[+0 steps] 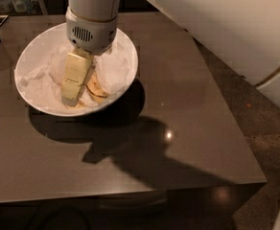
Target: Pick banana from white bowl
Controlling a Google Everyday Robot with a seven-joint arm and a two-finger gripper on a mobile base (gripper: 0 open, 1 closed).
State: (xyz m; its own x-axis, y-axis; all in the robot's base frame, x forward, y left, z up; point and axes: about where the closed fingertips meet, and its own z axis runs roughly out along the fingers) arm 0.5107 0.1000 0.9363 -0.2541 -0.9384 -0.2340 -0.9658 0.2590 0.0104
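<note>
Dark brown surface (188, 128) nearest, glossy, light spot on it. Big arm shadow (130, 152) across front half. Behind shadow, white bowl (129, 73) on left part of surface, crumpled white paper (37, 78) inside. End effector (73, 91) down inside bowl, tilted, tip toward bowl's near side, over banana (96, 87). Banana lies in bowl on paper, yellow with brown streaks, partly hidden by end effector. Gripping or not: cannot tell. White arm (94, 8) rises above bowl.

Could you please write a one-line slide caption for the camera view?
The gripper sits inside the white bowl, right over the banana on crumpled paper, atop a dark table.
</note>
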